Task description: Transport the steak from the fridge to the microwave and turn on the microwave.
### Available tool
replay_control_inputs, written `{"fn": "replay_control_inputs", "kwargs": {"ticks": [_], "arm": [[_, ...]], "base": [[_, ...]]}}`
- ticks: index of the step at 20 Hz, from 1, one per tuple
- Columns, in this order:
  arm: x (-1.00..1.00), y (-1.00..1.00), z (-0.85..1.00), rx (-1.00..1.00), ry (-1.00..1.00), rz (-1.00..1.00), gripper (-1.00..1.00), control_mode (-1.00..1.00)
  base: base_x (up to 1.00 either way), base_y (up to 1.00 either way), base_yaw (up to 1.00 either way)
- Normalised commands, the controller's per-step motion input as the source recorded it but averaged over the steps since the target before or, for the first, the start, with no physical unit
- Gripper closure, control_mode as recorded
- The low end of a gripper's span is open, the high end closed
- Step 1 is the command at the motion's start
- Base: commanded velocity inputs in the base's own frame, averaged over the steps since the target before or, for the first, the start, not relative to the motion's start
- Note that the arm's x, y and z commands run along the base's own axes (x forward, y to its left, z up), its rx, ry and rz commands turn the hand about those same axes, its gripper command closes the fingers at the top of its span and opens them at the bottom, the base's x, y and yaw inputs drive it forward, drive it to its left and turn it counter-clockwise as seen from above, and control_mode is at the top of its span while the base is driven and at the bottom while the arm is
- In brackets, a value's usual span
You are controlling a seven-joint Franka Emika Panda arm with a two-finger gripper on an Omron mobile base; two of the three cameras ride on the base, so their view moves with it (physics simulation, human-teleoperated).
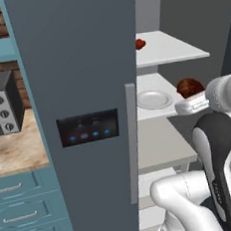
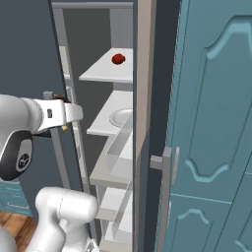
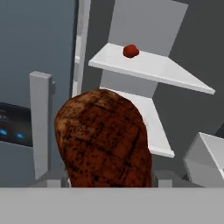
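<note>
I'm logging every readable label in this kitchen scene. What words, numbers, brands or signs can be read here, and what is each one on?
No text can be read as words or numbers.
Fridge door panel: blue glowing icons and faint marks, too small and blurred to read.
Small black oven: round silver knobs, no legible markings.
Robot arm joint cap: a small emblem, too small to make out.
Steak, plate, shelves: no writing.

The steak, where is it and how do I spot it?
Find the tall grey fridge, open, with white shelves. By the shelf holding the white plate, the steak sits in the gripper. It is big, dark brown and lumpy, unlike the tiny bright red item above.
</note>
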Motion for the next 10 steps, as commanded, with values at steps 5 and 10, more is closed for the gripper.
{"fn": "replay_control_inputs", "kwargs": {"ticks": [5,10], "arm": [[-0.40,0.14,0.09,0.12,-0.03,-0.02,1.00,-1.00],[-0.01,0.03,0.03,0.00,0.03,-0.06,1.00,-1.00]], "base": [[0.00,0.00,0.00],[0.00,0.00,0.00]]}}
